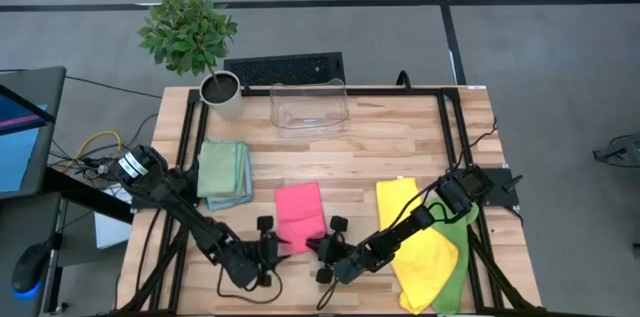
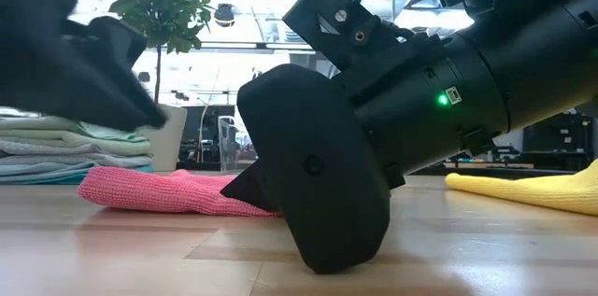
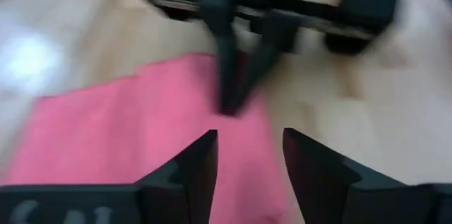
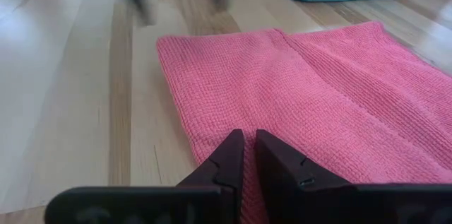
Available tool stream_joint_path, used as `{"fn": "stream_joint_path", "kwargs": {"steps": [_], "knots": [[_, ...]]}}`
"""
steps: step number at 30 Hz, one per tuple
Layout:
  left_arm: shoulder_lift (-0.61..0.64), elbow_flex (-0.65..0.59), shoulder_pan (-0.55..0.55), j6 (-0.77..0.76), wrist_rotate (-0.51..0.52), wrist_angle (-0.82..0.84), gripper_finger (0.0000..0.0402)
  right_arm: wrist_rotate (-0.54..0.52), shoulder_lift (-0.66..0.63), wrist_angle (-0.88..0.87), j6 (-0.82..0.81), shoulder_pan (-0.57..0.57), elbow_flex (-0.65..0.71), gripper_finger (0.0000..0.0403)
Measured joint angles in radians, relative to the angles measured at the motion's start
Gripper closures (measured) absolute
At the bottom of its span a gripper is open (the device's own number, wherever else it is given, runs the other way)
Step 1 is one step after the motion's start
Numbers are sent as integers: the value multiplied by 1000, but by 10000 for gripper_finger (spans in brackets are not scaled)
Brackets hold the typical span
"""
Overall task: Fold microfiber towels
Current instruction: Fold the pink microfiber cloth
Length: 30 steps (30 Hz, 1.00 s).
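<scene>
A pink towel (image 1: 300, 213) lies folded flat on the wooden table, near its front middle. My left gripper (image 1: 274, 248) is open at the towel's near left corner; in the left wrist view (image 3: 251, 155) its fingers stand apart over the pink cloth. My right gripper (image 1: 323, 247) is at the towel's near right corner, its fingers (image 4: 251, 155) closed together on the cloth. A yellow towel (image 1: 425, 242) lies on a lime green one (image 1: 462, 257) at the right. A stack of folded towels (image 1: 224, 171) rests at the left. My right gripper pinches the pink towel's near edge (image 4: 244, 121) close to its right corner, between its two fingertips. The fingers come in low, slanting from the table's near right side. One layer or several, I cannot tell. The towel lies flat on the table.
A clear plastic bin (image 1: 309, 107) stands at the far middle, with a potted plant (image 1: 220, 89) at the far left corner. A dark keyboard (image 1: 283, 67) lies beyond the far edge. Bare wood lies between the pink towel and the bin.
</scene>
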<state>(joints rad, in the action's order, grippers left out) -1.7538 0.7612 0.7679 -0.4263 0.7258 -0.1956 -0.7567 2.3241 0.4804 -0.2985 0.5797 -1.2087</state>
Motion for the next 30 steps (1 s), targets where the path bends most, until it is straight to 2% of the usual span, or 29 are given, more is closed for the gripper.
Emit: {"fn": "stream_joint_path", "kwargs": {"steps": [3,7,11,18,25,30], "knots": [[0,-1,-2,-33,65,34,241,0,0,-1,0,0,0,337],[-29,-22,9,-64,44,-29,247,0,0,-4,-5,0,0,337],[-118,-25,11,-154,23,-52,260,1,0,-7,-5,-3,0,337],[-237,-15,13,-299,93,-99,265,2,0,-8,-7,-5,0,337],[-196,-18,58,-303,43,-24,265,2,0,-20,-10,2,-1,337],[-82,-26,75,-262,-14,107,265,2,0,-20,-16,2,-1,337]]}}
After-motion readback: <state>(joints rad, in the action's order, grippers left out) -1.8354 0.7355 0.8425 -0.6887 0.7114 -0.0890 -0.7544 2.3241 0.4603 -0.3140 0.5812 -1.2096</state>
